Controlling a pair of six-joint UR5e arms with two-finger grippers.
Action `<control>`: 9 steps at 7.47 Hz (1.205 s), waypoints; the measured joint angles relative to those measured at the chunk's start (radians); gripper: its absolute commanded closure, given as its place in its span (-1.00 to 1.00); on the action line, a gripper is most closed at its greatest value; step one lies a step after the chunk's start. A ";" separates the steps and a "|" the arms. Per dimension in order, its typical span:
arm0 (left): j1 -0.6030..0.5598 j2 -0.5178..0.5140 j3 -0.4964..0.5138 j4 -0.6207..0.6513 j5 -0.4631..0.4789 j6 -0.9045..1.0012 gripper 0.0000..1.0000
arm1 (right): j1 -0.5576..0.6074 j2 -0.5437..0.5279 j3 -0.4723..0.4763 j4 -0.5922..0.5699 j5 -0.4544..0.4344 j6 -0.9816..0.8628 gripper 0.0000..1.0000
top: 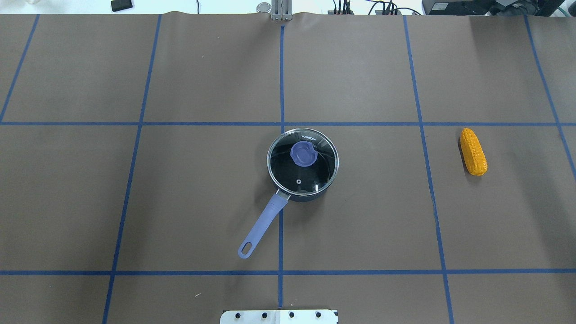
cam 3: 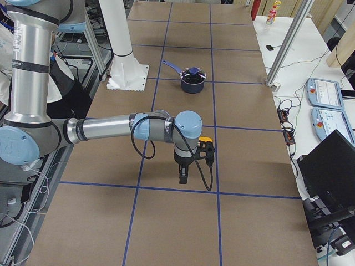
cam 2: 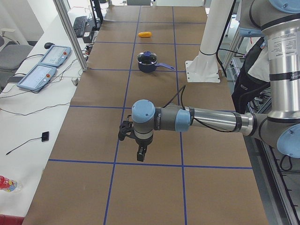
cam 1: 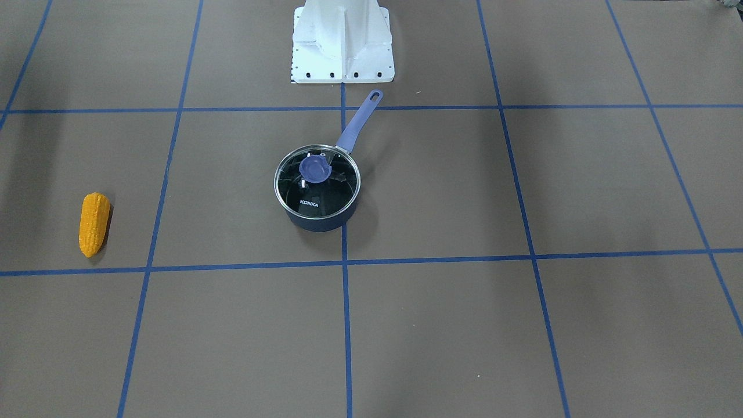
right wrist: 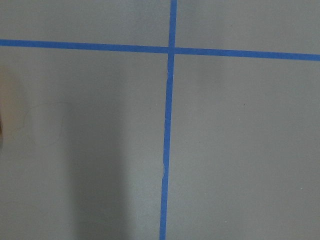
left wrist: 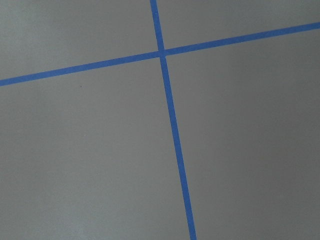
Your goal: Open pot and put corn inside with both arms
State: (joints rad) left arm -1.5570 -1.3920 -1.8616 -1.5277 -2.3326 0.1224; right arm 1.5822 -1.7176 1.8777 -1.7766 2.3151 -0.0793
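Overhead view: the pot point(top: 309, 197) stands with its glass lid point(top: 315, 174) on and its handle point(top: 263, 222) toward 7 o'clock. The corn point(top: 473, 151) lies well apart at 3 o'clock.

The left gripper point(cam 2: 139, 153) and right gripper point(cam 3: 183, 175) hang far from both. They show side-on only, so I cannot tell if they are open or closed.

Risks:
- The smooth knob point(top: 304, 154) slips from the pinch and the lid drops.
- The unheld pot skids.
- The tapered corn rolls away or squirts out.

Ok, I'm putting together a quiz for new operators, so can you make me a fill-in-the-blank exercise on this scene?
1. The lid covering the pot is made of clear ___.
2. The brand name printed on the lid reads ___.
3. The corn lies on the robot's ___ side of the pot.

Missing words: glass; KONKA; right.
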 measured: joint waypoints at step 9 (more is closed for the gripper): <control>0.057 -0.230 -0.032 -0.158 -0.112 -0.093 -0.97 | -0.035 0.029 -0.015 0.352 0.035 0.045 -1.00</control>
State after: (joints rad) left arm -1.4999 -1.6222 -1.8932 -1.6860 -2.4442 0.0297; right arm 1.5472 -1.6888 1.8628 -1.4247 2.3499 -0.0342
